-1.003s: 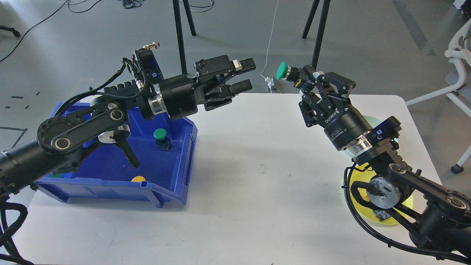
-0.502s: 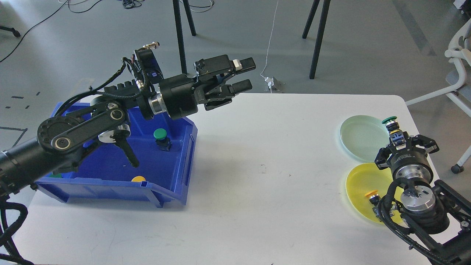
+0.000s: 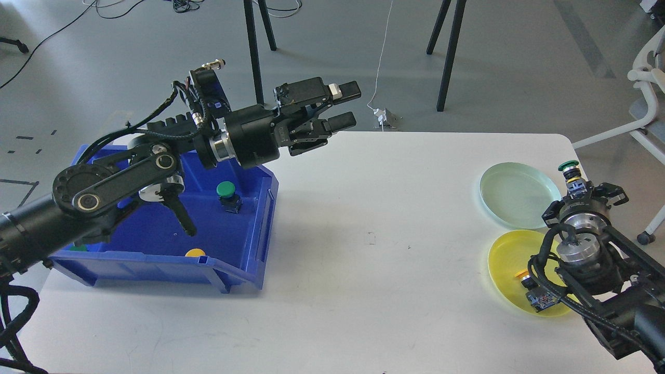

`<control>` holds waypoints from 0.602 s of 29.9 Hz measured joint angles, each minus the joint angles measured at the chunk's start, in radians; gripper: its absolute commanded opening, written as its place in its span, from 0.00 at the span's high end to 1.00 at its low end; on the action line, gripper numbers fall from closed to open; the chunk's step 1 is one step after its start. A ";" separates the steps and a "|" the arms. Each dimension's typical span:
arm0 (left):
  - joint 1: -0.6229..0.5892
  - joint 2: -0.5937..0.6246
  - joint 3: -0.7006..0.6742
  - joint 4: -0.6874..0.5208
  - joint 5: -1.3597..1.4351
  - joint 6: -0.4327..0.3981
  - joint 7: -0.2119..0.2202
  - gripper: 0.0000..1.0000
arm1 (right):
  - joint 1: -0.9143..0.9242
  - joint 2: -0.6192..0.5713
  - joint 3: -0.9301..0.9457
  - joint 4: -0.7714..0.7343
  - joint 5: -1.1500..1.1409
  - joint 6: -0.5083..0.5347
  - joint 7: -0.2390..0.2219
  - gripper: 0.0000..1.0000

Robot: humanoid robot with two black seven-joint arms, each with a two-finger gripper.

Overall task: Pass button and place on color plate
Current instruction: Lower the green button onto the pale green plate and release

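My right gripper (image 3: pixel 577 188) is shut on a green-capped button (image 3: pixel 568 167) and holds it upright just past the right rim of the pale green plate (image 3: pixel 506 193), near the table's right edge. The yellow plate (image 3: pixel 506 270) lies in front of it with a yellow-capped button (image 3: pixel 522 275) on it, partly hidden by my right arm. My left gripper (image 3: pixel 344 106) is open and empty, held high near the middle of the table's back edge, to the right of the blue bin (image 3: pixel 236 272). In the bin lie a green button (image 3: pixel 226 190) and a yellow one (image 3: pixel 196 253).
The table's right edge runs close beside my right gripper. A white chair (image 3: pixel 647 98) stands off the table at the right. Tripod legs (image 3: pixel 447 52) stand on the floor behind the table.
My right arm has swung from the table's back centre to the right edge with the green button, ending a little right of the green plate. The left arm has not moved.
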State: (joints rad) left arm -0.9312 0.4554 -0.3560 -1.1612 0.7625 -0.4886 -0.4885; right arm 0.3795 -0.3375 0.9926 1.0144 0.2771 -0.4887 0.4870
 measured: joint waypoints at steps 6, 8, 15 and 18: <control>0.000 0.000 0.000 0.000 0.000 0.000 0.000 0.23 | 0.023 0.030 -0.009 -0.034 -0.001 0.000 -0.020 0.53; 0.000 0.000 0.000 0.000 0.000 0.000 0.000 0.23 | 0.024 0.043 -0.009 -0.044 -0.001 0.000 -0.028 0.50; 0.000 0.000 0.000 0.000 0.000 0.000 0.000 0.22 | 0.024 0.047 -0.008 -0.058 -0.001 0.000 -0.033 0.44; 0.000 0.000 0.000 0.000 0.000 0.000 0.000 0.22 | 0.023 0.048 -0.008 -0.055 -0.001 0.000 -0.033 0.40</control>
State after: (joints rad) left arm -0.9312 0.4555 -0.3559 -1.1612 0.7624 -0.4887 -0.4886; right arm 0.4024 -0.2900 0.9842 0.9594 0.2760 -0.4887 0.4542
